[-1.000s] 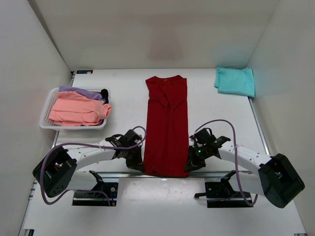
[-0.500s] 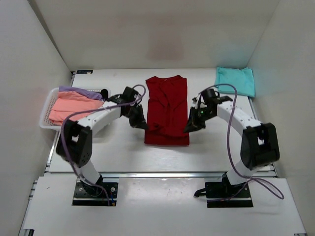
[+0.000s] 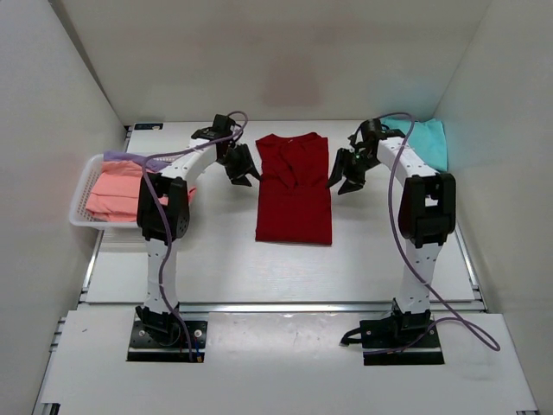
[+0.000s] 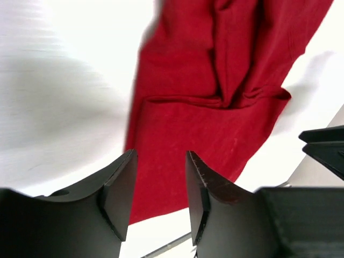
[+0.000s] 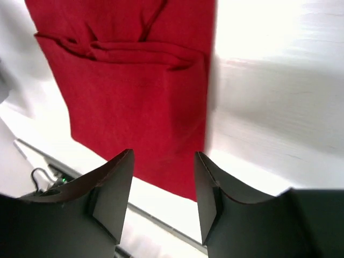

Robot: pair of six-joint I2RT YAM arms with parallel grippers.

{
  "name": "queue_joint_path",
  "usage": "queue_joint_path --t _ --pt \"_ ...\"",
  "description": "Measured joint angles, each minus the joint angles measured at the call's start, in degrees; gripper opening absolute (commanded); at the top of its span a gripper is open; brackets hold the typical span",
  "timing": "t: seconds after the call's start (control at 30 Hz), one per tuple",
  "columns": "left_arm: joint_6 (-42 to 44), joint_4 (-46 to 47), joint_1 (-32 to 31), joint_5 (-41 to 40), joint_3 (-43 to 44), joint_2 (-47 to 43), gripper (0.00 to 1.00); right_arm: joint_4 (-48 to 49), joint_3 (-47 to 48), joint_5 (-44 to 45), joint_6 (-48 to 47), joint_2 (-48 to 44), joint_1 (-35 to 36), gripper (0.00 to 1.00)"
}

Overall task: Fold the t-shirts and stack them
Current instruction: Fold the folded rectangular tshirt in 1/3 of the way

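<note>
Both arms had reached out toward the far side, and the dark red t-shirt (image 3: 294, 199) now lay folded shorter at the centre of the desk (image 3: 216, 259). The left hand (image 3: 242, 173) hung at the shirt's 10 o'clock and the right hand (image 3: 344, 180) at its 2 o'clock. Each had its fingers spread and gripped nothing. The teal t-shirt (image 3: 428, 143) lay folded at the desk's 1 o'clock. The salmon pink t-shirt (image 3: 117, 192) and the lavender t-shirt (image 3: 121, 157) sat in the basket (image 3: 78, 203) at 9 o'clock.

I'm working in a robot lab cell: white panels (image 3: 276, 52) wall the far and side edges of the counter (image 3: 371, 259).
</note>
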Motion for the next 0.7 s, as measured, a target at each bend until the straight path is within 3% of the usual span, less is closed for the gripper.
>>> queue_joint_path --t 0.13,0.3,0.37,0.43,0.7 --pt "0.22 1.57 1.18 -0.04 -7.08 -3.85 0.53 3.34 -6.25 1.97 0.44 -4.66 -0.37 0.49" --pt "-0.63 4.5 -0.46 -0.48 -28.09 -15.76 0.55 6.73 -23.8 2.32 1.05 -15.87 -0.37 0.53" --pt "-1.77 5.81 -2.21 -1.25 -35.8 -20.59 0.65 7.82 -29.44 2.67 1.62 -18.84 0.17 0.58" --pt "-3.52 7.96 -4.07 -2.05 -41.59 -24.35 0.64 9.7 -34.34 3.06 2.29 -20.81 1.2 0.6" --pt "-10.01 18.62 -8.55 -6.19 -48.74 -27.3 0.65 17.27 -45.16 1.95 6.49 -22.99 6.12 0.59"
